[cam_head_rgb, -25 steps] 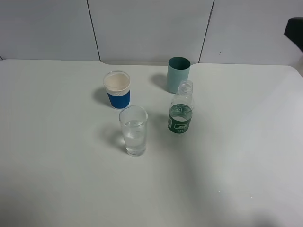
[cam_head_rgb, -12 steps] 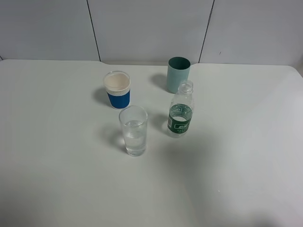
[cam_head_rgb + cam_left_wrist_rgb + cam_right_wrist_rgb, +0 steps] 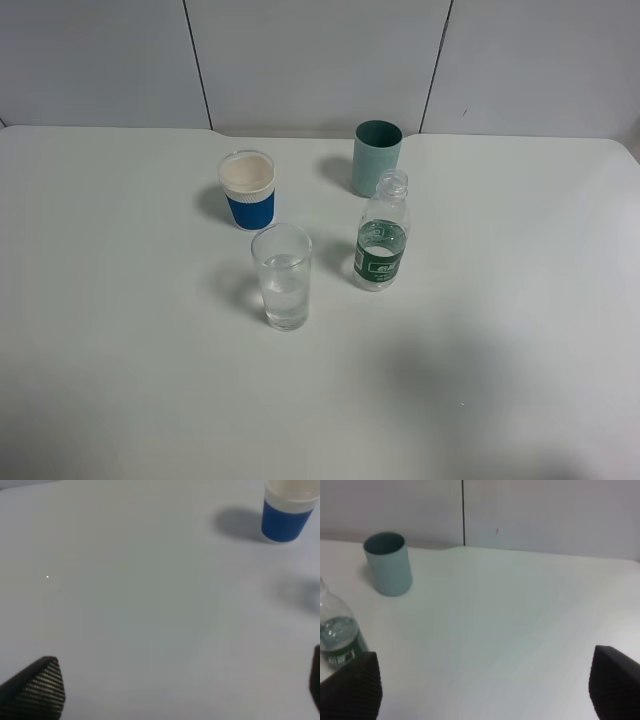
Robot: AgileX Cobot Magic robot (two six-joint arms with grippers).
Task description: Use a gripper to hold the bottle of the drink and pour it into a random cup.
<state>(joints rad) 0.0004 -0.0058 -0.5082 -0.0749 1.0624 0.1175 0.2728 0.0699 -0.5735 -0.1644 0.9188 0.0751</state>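
Observation:
The bottle of the drink [image 3: 381, 245], clear with a dark green label and no cap, stands upright on the white table [image 3: 120, 380]; it also shows at the edge of the right wrist view [image 3: 337, 635]. The cup [image 3: 283, 277], a tall clear glass with some clear liquid in it, stands to the bottle's left and slightly nearer. Neither gripper shows in the exterior high view. My right gripper [image 3: 484, 682] is open with only bare table between its fingertips, and the bottle stands off beside one fingertip. My left gripper [image 3: 177, 685] is open over bare table.
A white paper cup with a blue sleeve [image 3: 247, 190] [image 3: 288, 510] stands behind the glass. Behind the bottle is a teal cup [image 3: 377, 158] [image 3: 388, 564]. A grey panelled wall [image 3: 320, 60] closes the table's far edge.
A dark part of the right arm at the upper right edge of the exterior high view has gone out of view. The shadow on the table's right side has shifted. The cups have not moved.

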